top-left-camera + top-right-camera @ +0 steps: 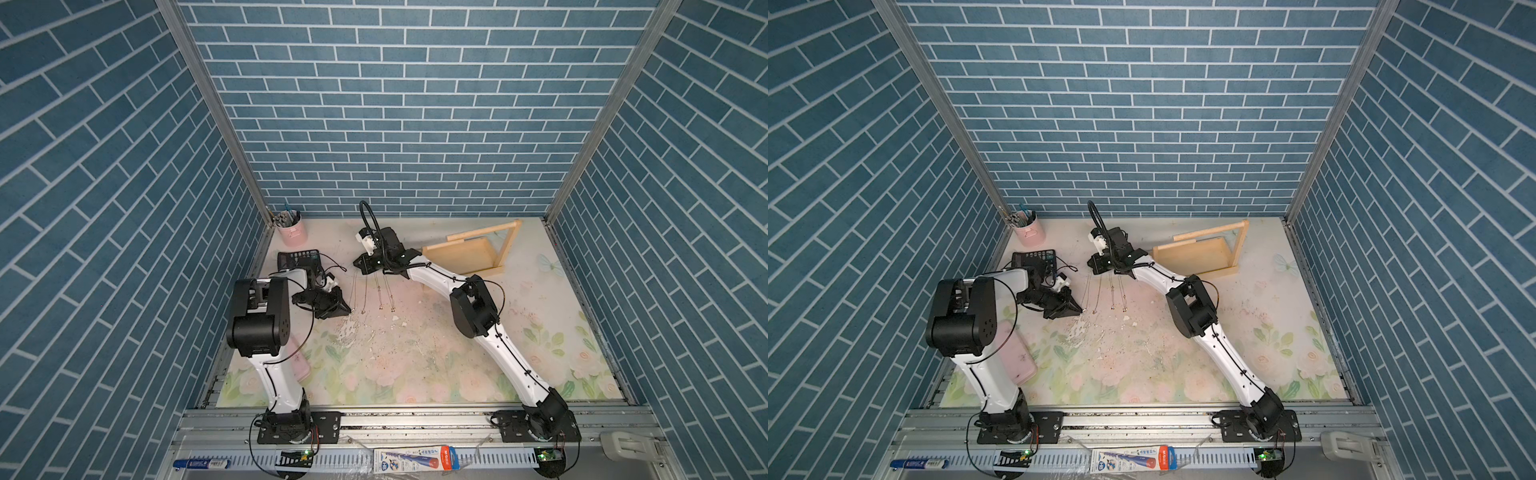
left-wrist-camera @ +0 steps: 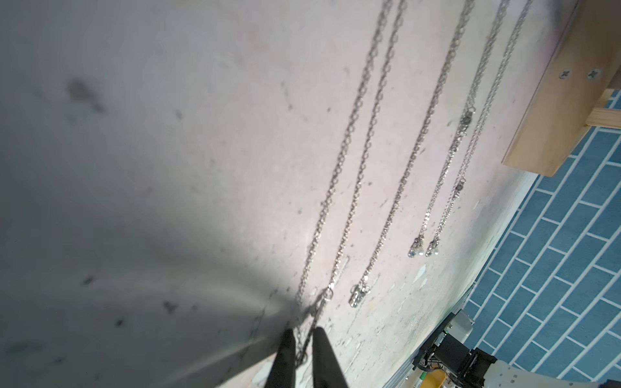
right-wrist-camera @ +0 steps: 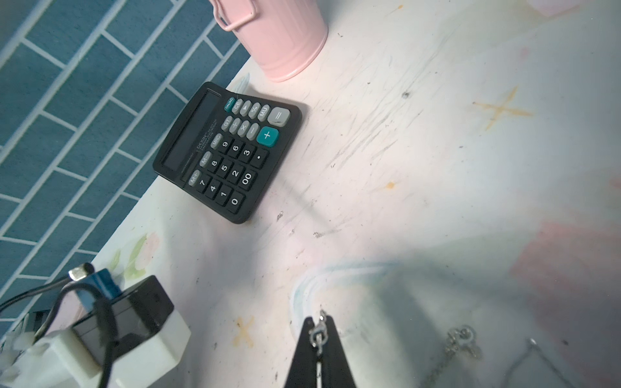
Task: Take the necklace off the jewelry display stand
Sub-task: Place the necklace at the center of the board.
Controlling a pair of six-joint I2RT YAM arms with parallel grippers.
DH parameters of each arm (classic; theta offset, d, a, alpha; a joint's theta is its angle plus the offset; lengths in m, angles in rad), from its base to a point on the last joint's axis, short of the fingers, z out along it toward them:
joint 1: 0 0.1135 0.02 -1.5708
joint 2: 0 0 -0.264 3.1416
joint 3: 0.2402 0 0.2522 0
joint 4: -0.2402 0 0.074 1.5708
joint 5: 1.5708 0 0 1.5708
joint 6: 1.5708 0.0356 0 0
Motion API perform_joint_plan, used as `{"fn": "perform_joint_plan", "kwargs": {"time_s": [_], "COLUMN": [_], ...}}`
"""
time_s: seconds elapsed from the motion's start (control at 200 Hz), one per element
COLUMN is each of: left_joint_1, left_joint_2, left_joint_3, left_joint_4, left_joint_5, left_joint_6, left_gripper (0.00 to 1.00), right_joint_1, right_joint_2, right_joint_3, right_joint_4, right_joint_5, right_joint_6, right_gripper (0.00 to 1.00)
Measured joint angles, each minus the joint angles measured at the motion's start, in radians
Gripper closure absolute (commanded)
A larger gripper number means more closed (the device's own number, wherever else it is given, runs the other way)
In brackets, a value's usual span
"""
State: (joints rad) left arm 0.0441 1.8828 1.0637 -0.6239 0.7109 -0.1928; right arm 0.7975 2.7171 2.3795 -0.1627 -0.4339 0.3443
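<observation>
Now your right pincer [image 3: 319, 323] pinches a necklace [image 3: 318, 336] clasp shut.
Your left pincer [image 2: 303, 332] stands narrowly parted around a chain [image 2: 302, 352]; calculator [image 3: 232, 151] keys read ON/AC, MRC, GT, 00.

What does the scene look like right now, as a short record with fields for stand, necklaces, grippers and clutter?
stand: jewelry display stand at back right, no chain visible on its bar
necklaces: silver necklaces laid out in parallel lines between the grippers
left gripper: slightly open, a chain end between its jaws
right gripper: shut on a necklace clasp
clutter: calculator, pink bucket
</observation>
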Motion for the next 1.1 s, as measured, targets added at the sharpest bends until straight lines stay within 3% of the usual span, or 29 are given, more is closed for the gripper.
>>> {"fn": "perform_joint_plan", "kwargs": {"time_s": [0.375,0.73,1.1], "left_joint_1": [-0.001,-0.001,-0.001], "left_joint_2": [-0.013,-0.042,-0.073], "left_joint_3": [0.0,0.0,-0.004], "left_joint_4": [0.001,0.007,0.019], "left_joint_5": [-0.02,-0.041,-0.066], "left_joint_6": [-0.003,-0.015,-0.024], "left_gripper": [0.77,0.51,0.31], "right_joint_1": [0.0,0.0,0.0], "right_joint_2": [0.0,0.0,0.0], "right_joint_3": [0.0,0.018,0.06], "right_joint_4": [0.0,0.0,0.013], "right_joint_5": [0.0,0.0,0.0], "right_joint_6": [0.0,0.0,0.0], "right_gripper": [1.0,1.0,1.0]}}
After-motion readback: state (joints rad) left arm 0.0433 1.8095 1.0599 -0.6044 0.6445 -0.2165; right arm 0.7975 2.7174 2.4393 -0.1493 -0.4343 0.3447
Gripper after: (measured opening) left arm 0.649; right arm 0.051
